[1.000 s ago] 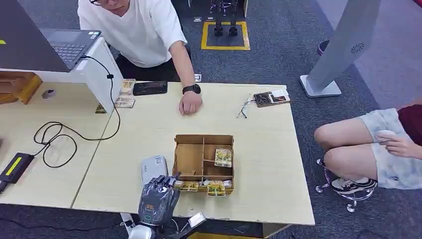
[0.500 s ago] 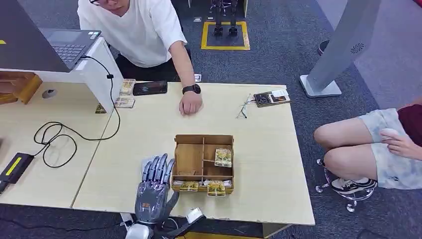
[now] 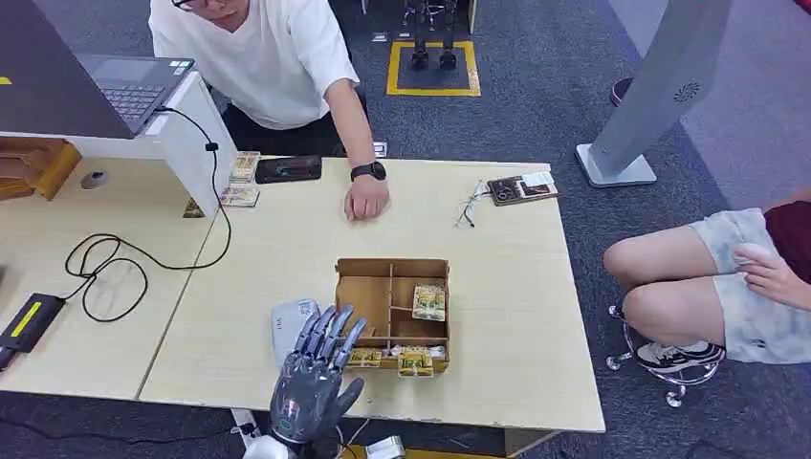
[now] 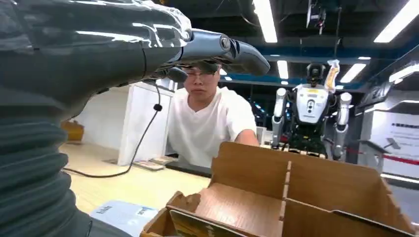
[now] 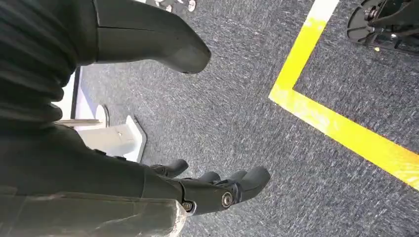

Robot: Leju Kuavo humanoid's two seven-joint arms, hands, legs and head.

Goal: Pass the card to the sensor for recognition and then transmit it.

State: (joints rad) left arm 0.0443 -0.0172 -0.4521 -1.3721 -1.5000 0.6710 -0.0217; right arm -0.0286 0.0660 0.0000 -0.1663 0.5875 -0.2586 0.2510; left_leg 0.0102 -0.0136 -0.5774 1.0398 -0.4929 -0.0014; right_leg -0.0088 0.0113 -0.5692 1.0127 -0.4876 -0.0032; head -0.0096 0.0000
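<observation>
My left hand (image 3: 314, 382) hangs over the table's front edge with its fingers spread and nothing in it. Its fingertips reach the front-left corner of the wooden divided box (image 3: 368, 296). Cards (image 3: 364, 358) stand in the box's front slots, and another card (image 3: 428, 302) lies in a right-hand compartment. The white sensor (image 3: 290, 321) sits just left of the box, beside my fingers. In the left wrist view the left hand (image 4: 148, 44) stretches above the box (image 4: 296, 187), with a card edge (image 4: 197, 228) and the sensor (image 4: 123, 215) below. My right hand (image 5: 217, 190) hangs over the carpet, holding nothing.
A person in a white shirt sits across the table, a fist (image 3: 366, 199) resting on it. A phone (image 3: 287, 169), card stacks (image 3: 241, 182), glasses (image 3: 469, 206) and a badge holder (image 3: 521, 188) lie at the far edge. A cable (image 3: 115, 268) loops at left. Another person (image 3: 727, 287) sits at right.
My left hand has shifted right from over the sensor toward the box's front-left corner.
</observation>
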